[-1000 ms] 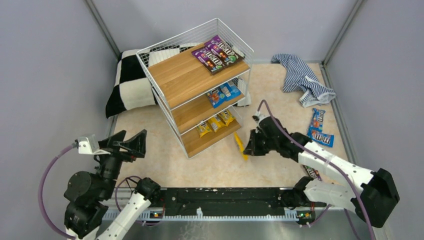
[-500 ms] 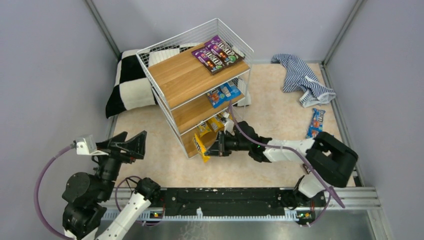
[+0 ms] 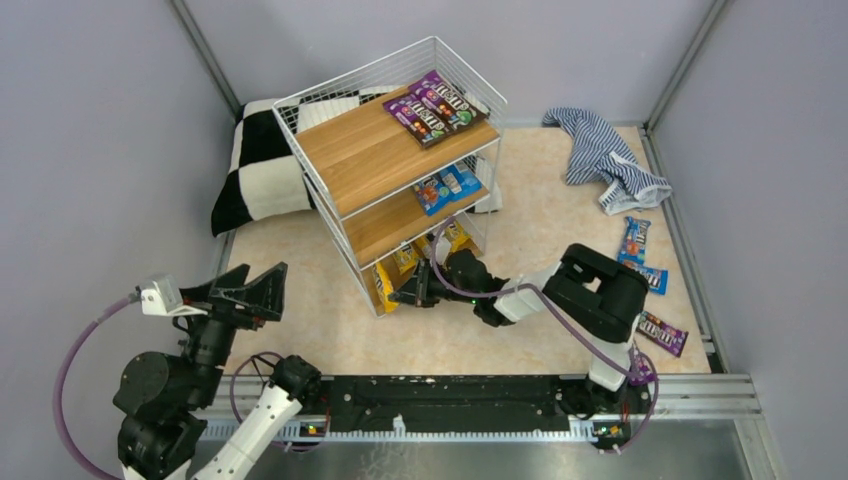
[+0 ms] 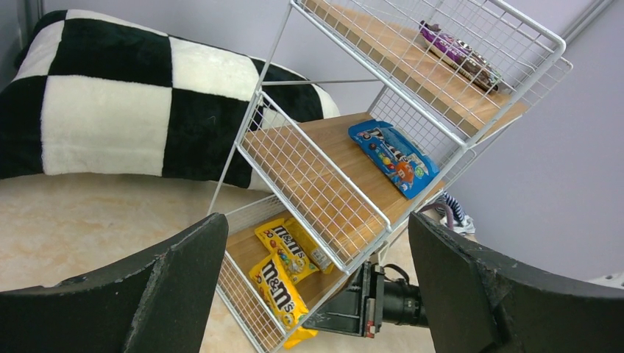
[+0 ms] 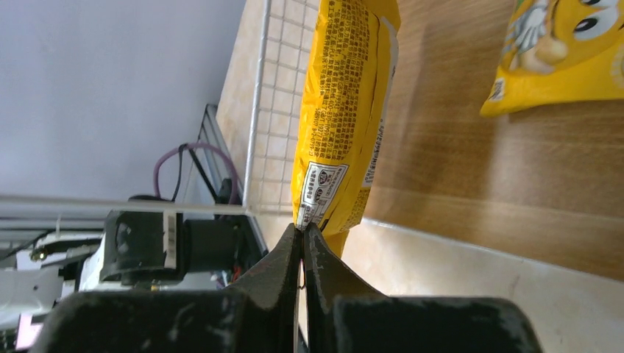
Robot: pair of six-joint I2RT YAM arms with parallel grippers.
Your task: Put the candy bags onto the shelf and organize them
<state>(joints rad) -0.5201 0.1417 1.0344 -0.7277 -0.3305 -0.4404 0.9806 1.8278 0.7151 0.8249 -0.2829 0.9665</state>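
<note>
Packet on the move: we watched the right gripper point(image 3: 408, 296) swing from the floor at centre-right over to the bottom tier of the shelf point(image 3: 360, 150). Its jaws were pinched tight on a corner of the yellow candy bag point(image 3: 382, 288), which hung at that tier's lower-left end, beside the other yellow bags point(image 3: 405, 258). Release looked next. The left gripper point(image 3: 248, 290) stayed spread wide and empty at lower left.

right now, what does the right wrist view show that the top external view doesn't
Only the right wrist: the small print on the back of the yellow candy bag, pinched at one end by the shut right gripper. Only the top external: purple candy bags on the top board, the striped cloth. Both: that bag at the shelf, bottom tier.
</note>
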